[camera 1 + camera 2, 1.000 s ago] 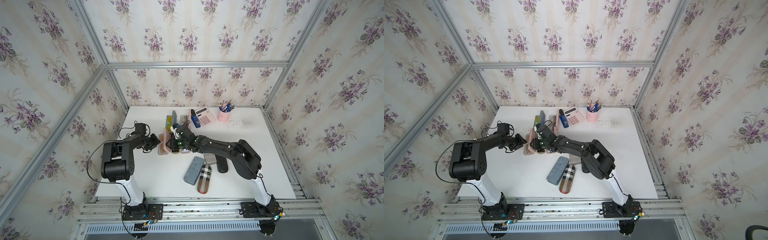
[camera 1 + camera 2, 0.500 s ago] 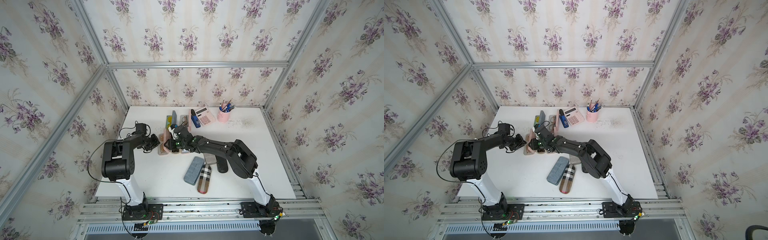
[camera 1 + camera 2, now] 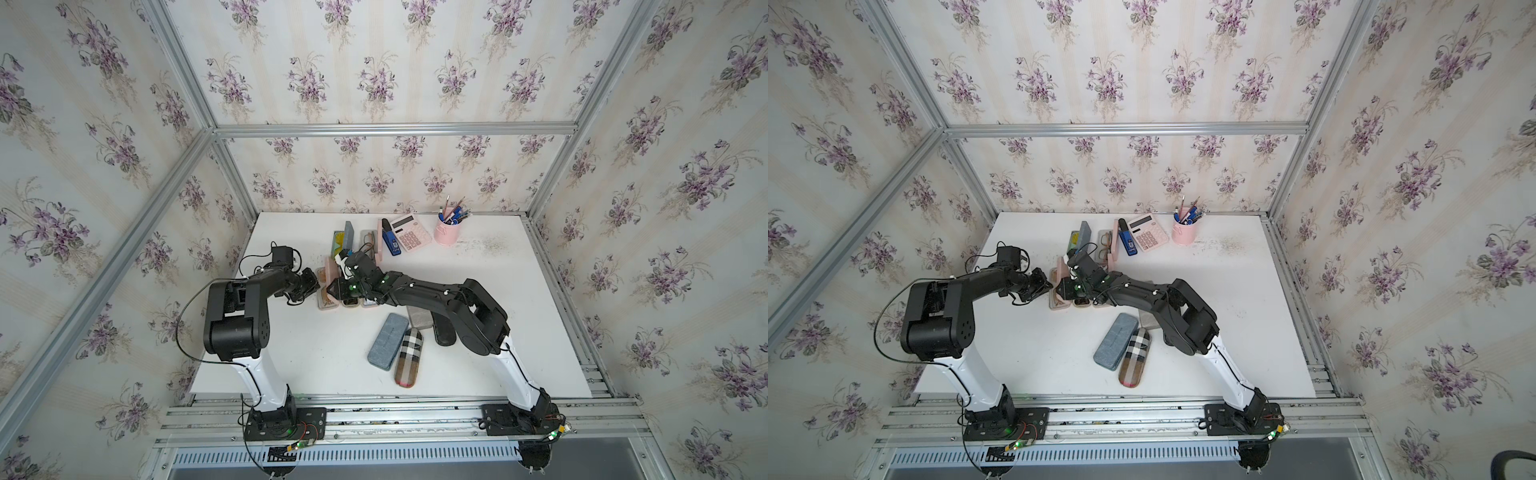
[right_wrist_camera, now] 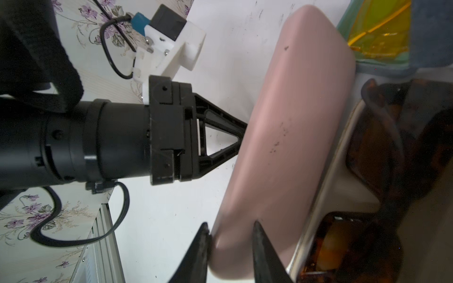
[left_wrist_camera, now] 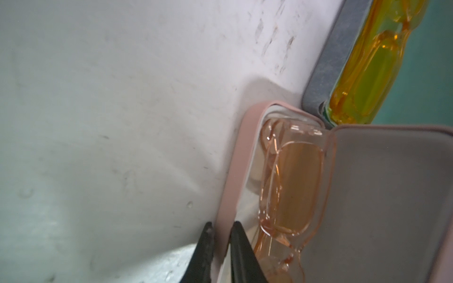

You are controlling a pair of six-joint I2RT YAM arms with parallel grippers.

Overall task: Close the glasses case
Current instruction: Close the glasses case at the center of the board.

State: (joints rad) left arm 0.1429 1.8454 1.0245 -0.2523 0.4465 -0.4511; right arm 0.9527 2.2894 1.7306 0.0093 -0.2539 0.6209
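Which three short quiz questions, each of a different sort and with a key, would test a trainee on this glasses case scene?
1. True or false: the pink glasses case is already shut.
2. What does the left gripper pinch? A: the case's base rim; B: the calculator; C: the plaid case.
3. Complete: the right gripper straddles the case's ___.
Key: 1 false, it stands open with glasses inside; 2 A; 3 lid.
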